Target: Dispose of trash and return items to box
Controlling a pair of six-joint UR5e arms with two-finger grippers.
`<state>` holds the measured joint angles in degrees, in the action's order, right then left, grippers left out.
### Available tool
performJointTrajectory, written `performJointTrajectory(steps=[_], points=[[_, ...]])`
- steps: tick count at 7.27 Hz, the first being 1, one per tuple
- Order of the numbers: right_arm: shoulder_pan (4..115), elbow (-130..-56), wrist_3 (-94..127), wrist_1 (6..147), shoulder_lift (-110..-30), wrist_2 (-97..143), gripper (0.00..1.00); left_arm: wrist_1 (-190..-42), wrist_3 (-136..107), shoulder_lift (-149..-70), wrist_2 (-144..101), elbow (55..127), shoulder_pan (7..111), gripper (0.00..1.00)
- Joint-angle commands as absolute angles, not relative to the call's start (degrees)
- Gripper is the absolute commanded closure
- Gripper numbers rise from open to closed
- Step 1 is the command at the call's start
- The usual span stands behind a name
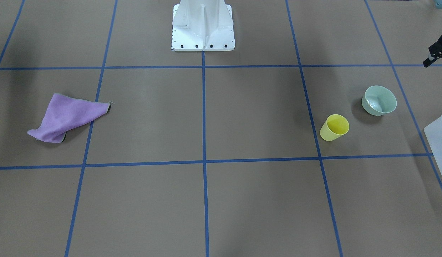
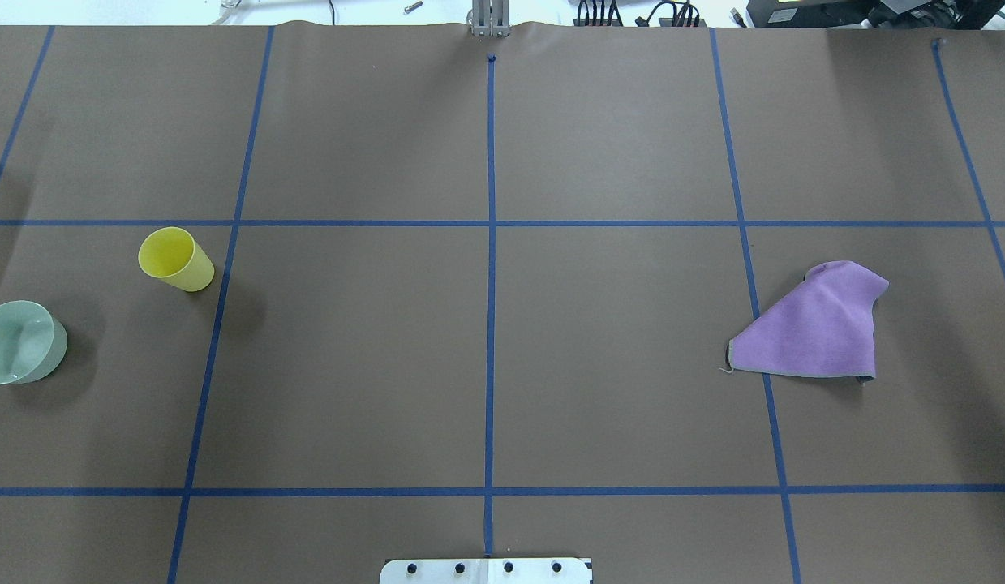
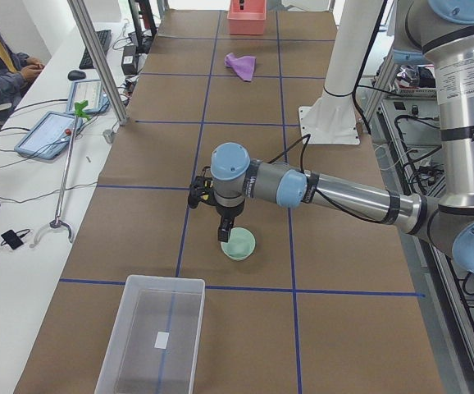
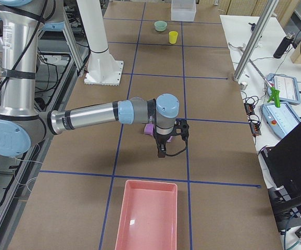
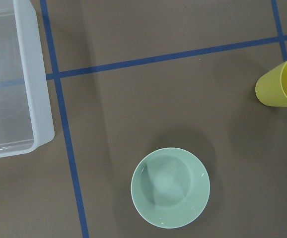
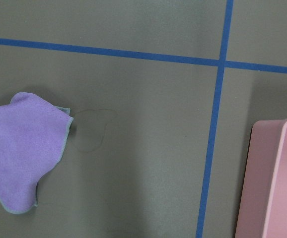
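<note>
The left arm [image 3: 352, 197] rises upright at the table's edge, bends at the elbow and sends its forearm out almost level over the tabletop [image 2: 348, 365]. Its wrist turns down so that the left tool [image 3: 224, 223] points straight at the surface above the green bowl [image 3: 239, 244], apart from it. From this side view I cannot tell whether that tool is wide or narrow, and only a dark edge of it shows in the front-facing view. The bowl sits open side up, with the yellow cup [image 1: 335, 127] standing near it and the clear box [image 3: 157, 332] lying beyond a blue tape line at the table's end. The right arm [image 4: 88, 119] mirrors this pose: upper link upright, forearm stretched level across the tabletop, wrist bent down, the right tool [image 4: 162, 147] hanging just beside the purple cloth [image 2: 818, 324]. Its spread cannot be told either. The cloth lies crumpled in a rough triangle across a tape line, and the pink tray [image 4: 148, 216] rests at the table's other end, a grid square away from it.
</note>
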<state>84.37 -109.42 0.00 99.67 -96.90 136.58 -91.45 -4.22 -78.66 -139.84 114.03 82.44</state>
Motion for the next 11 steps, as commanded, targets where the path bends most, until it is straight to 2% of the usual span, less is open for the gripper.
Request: performJointTrajectory(steps=[1, 5, 7, 11], points=[[84.38, -109.60, 0.00, 99.67, -96.86, 136.58, 0.00, -92.36, -4.83, -78.58, -139.49, 114.34, 82.70, 0.02], [84.29, -109.69, 0.17, 97.49, -96.68, 136.67, 0.00, -92.64, -7.45, -78.22, -139.48, 114.35, 82.44, 0.02], [80.80, -109.77, 6.54, 95.37, -96.07, 139.12, 0.00, -92.64, -8.26, -78.31, -139.57, 114.52, 82.35, 0.02], [64.30, -106.09, 54.29, 76.66, -89.93, 133.11, 0.01, -92.55, -8.26, -78.31, -139.57, 114.00, 82.35, 0.02]])
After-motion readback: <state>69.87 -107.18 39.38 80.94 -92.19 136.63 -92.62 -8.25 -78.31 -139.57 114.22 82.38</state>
